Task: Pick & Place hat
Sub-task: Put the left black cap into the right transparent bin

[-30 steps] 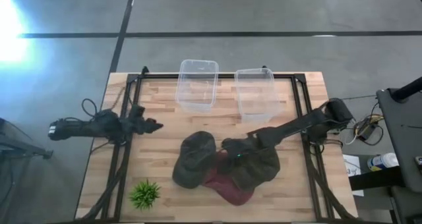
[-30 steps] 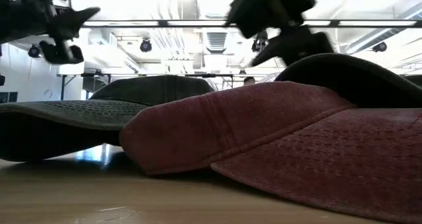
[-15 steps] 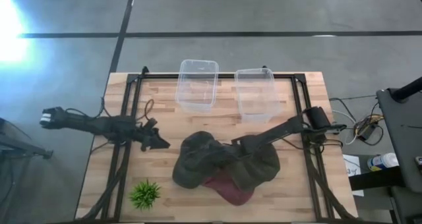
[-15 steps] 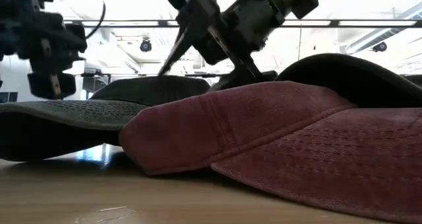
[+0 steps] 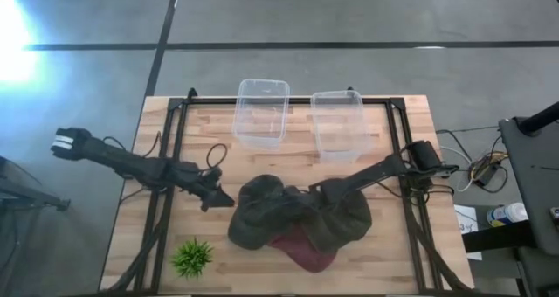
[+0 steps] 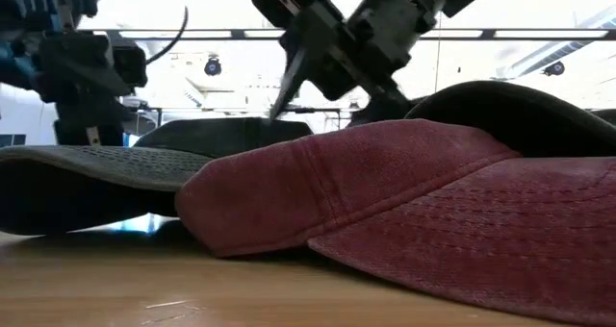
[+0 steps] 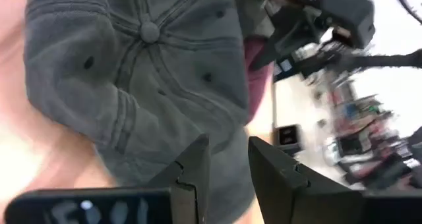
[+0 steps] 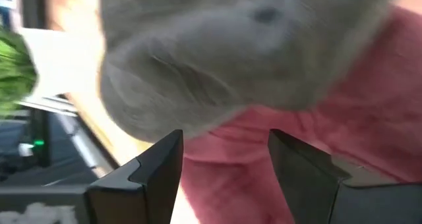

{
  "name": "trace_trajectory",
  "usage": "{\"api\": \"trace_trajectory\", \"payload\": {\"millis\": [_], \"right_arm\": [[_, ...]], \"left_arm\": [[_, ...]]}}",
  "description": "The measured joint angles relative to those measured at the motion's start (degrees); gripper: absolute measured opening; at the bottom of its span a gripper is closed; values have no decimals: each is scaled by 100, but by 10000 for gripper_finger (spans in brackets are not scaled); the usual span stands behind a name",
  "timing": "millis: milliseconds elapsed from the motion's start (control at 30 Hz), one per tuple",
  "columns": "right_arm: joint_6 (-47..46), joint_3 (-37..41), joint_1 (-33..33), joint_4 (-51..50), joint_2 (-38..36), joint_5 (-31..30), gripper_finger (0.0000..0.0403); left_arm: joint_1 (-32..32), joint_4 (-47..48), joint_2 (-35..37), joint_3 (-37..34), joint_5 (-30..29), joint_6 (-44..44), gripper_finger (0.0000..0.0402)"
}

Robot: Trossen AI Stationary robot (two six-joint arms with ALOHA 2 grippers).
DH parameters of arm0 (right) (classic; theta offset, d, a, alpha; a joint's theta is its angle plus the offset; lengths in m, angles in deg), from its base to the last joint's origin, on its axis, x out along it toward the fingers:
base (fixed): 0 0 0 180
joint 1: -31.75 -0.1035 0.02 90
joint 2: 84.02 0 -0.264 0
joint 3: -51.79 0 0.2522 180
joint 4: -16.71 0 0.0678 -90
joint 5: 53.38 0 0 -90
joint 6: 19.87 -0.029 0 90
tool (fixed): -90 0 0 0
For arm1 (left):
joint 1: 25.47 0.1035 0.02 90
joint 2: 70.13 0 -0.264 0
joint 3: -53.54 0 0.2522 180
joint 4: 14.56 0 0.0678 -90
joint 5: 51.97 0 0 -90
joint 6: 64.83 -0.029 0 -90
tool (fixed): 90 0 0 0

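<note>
Right arm reaches in from 3 o'clock, stretched low across the table; right gripper (image 5: 307, 197) sits over the seam between the two dark caps at the pile's centre, fingers (image 8: 148, 178) spread apart, nothing between them. Left arm comes from 9 o'clock, forearm angled toward the pile; left gripper (image 5: 218, 195) is just beside the 9 o'clock edge of the left grey cap (image 5: 258, 211), fingers (image 7: 191, 168) parted, empty.

Hats: grey cap at pile's 9 o'clock, second dark cap (image 5: 342, 220) at 3 o'clock, red cap (image 5: 297, 249) under both, poking out at 6 o'clock. All on the table (image 5: 393, 262).

Vs 0.5 s ago: left gripper has moved closer to the grey cap. Right gripper barely shifted. Caps unmoved.

Two clear bins (image 5: 262, 112) at 12 o'clock, small plant (image 5: 192, 257) at 7 o'clock.
</note>
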Motion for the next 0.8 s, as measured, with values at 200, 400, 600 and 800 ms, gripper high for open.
{"api": "trace_trajectory", "payload": {"millis": [200,400,600,800], "right_arm": [[-68,8,3,224,166,20,219],[92,7,23,554,400,0,219],[404,22,63,791,573,-132,219],[956,24,109,1386,612,-132,219]], "left_arm": [[-118,-8,-1113,466,193,-729,98],[-162,-35,-2227,776,573,-981,98],[-170,-60,-2956,1106,778,-1158,98],[-185,-33,-3401,1452,979,-1466,98]]}}
